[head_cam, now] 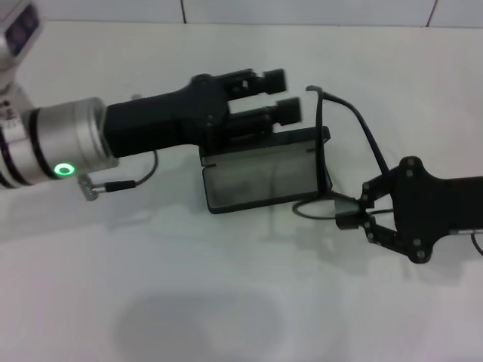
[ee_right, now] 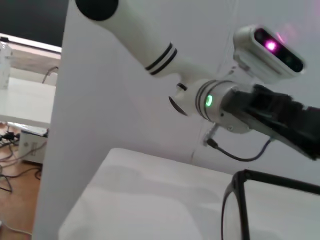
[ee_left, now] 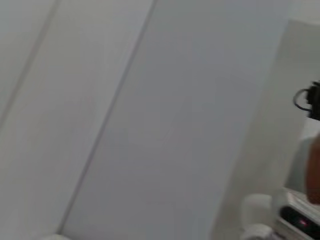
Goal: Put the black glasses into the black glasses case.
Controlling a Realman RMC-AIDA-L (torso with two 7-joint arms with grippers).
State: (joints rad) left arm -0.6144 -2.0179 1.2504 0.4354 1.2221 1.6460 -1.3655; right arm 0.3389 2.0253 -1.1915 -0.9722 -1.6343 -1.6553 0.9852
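A plain white worktop fills the head view, soft shadows pooling on its near side. Along the far edge runs a white tiled wall with thin grout lines. In the right wrist view a wooden floor shows with loose cables, and a white side table beyond.

White table, open black glasses case on it
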